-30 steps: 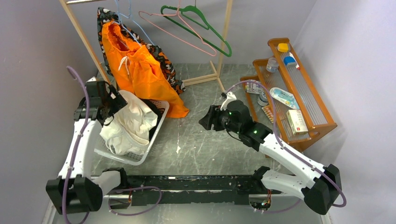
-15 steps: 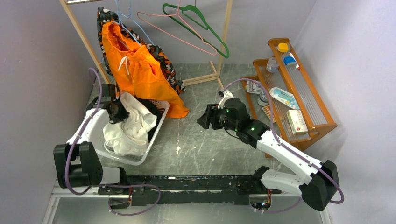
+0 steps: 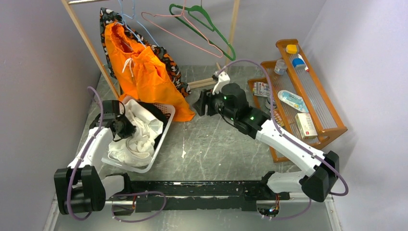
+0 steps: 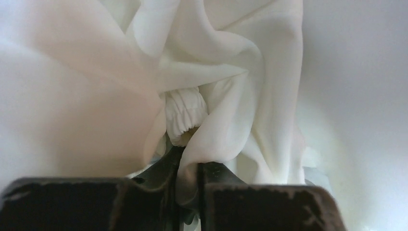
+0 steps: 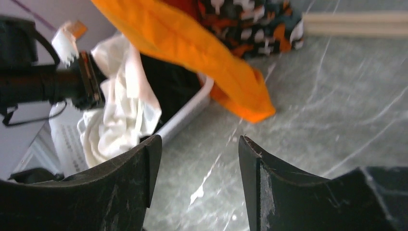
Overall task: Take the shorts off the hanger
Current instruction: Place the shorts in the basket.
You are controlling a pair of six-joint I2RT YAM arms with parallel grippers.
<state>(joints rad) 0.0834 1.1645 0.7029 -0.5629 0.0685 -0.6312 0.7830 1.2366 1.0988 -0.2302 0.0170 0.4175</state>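
Note:
The bright orange shorts (image 3: 144, 77) hang from a thin light-blue hanger (image 3: 136, 24) on the wooden rack at the back left, white drawstring dangling, hem reaching the table. In the right wrist view the shorts (image 5: 192, 53) cross the top. My right gripper (image 3: 198, 105) (image 5: 199, 144) is open and empty, just right of the shorts' hem and above the table. Down in the basket, my left gripper (image 3: 126, 129) (image 4: 187, 168) is shut on a fold of the plain white garment (image 4: 216, 96).
A white basket (image 3: 163, 127) holding white and black garments sits left of centre. An orange-and-black patterned garment (image 3: 168, 62) hangs behind the shorts. Empty pink (image 3: 183, 30) and green (image 3: 211, 26) hangers hang on the rack. A wooden shelf (image 3: 332, 125) of small items stands at the right.
My left gripper dropped into the basket and shut on the white garment. My right arm swung back and left, closer to the shorts' hem, still open.

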